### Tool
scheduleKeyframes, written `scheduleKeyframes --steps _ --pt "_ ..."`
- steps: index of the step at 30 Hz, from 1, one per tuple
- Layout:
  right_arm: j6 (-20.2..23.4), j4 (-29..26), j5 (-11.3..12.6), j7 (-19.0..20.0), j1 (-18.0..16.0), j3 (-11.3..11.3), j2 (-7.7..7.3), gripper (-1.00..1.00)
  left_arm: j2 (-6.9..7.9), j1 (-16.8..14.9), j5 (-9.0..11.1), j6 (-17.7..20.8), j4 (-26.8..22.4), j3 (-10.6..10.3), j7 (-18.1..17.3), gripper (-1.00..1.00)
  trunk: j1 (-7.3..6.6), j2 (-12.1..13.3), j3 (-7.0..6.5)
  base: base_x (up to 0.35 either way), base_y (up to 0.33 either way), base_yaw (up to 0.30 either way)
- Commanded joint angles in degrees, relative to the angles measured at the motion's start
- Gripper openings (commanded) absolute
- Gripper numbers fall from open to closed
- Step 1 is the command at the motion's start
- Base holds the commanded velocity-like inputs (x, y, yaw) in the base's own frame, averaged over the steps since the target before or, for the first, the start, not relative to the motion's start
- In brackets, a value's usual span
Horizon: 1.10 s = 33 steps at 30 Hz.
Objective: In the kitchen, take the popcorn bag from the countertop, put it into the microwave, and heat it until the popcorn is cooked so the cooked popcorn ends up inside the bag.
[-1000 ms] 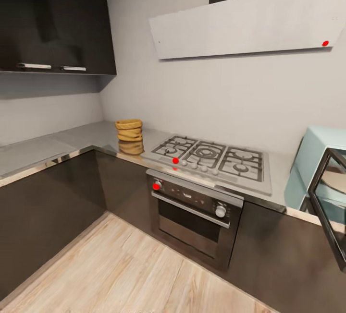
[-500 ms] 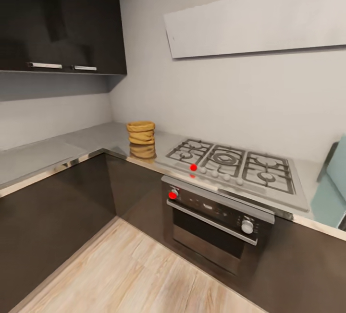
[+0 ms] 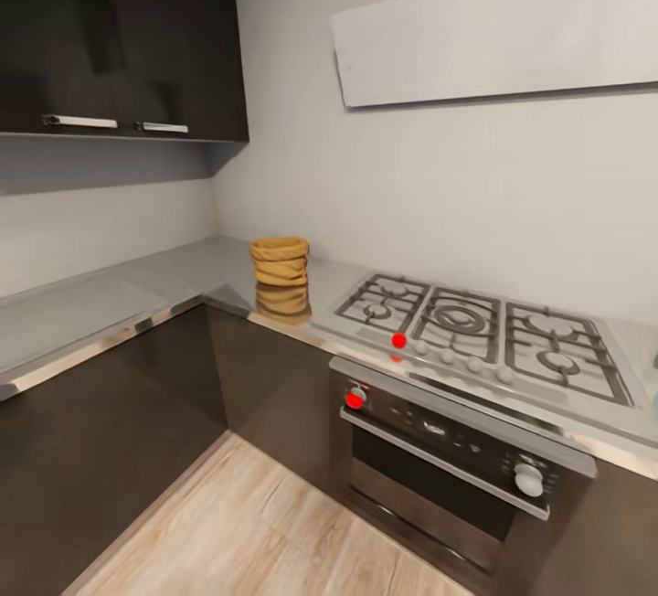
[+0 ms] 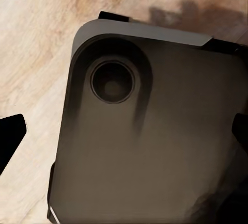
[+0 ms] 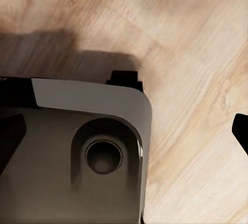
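Head view: the tan-orange ridged cloth popcorn bag [image 3: 280, 263] stands upright on the long grey glossy countertop [image 3: 100, 303], near the inner corner, just beside the left end of the grey gas hob with grey grates [image 3: 475, 331]. The bag's reflection shows on the slab below it. The bag's top is open with a thick rim; what is inside cannot be told from here. The hob has a row of pale knobs along its front and 1 red dot [image 3: 398, 339] at the left end of that row. Under the hob sits the dark steel oven [image 3: 448, 459], with a white knob [image 3: 528, 481] at its right and a red-marked knob [image 3: 355, 399] at its left. A white flat hood [image 3: 498, 25] hangs on the grey wall above the hob. Dark upper cabinets with 2 metal handles [image 3: 119, 38] fill the upper left. Dark brown cabinet fronts [image 3: 100, 431] run below the counter, pale wood-plank floor [image 3: 265, 532] beneath.

Left wrist view: looks down on a dark rounded robot base panel with a round recess [image 4: 150, 141] over the wood floor. The 2 black tips of the left gripper [image 4: 124, 131] sit at opposite picture edges, so its jaws are spread wide, empty.

Right wrist view: a similar dark base corner with a round recess [image 5: 77, 152] over floor. The right gripper [image 5: 124, 131] has black tips at both edges, jaws spread apart, holding nothing.
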<state>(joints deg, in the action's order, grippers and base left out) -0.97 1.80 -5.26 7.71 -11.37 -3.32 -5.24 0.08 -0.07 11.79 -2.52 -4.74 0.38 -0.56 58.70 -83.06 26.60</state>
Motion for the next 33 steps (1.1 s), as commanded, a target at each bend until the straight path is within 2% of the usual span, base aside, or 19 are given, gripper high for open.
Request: scheduleKeyframes --steps 1,33 --pt "-0.01 0.14 -0.54 0.13 -0.09 -0.37 -0.05 1.00 0.01 0.01 0.34 -0.11 -0.01 0.01 -0.06 1.00 0.03 -0.03 0.05 0.297 0.205 0.000" --pt "0.35 0.14 -0.54 0.19 -0.09 -0.37 -0.14 1.00 -0.15 -0.02 0.35 -0.59 -0.07 0.04 0.01 1.00 0.03 -0.03 0.05 0.294 0.216 0.000"
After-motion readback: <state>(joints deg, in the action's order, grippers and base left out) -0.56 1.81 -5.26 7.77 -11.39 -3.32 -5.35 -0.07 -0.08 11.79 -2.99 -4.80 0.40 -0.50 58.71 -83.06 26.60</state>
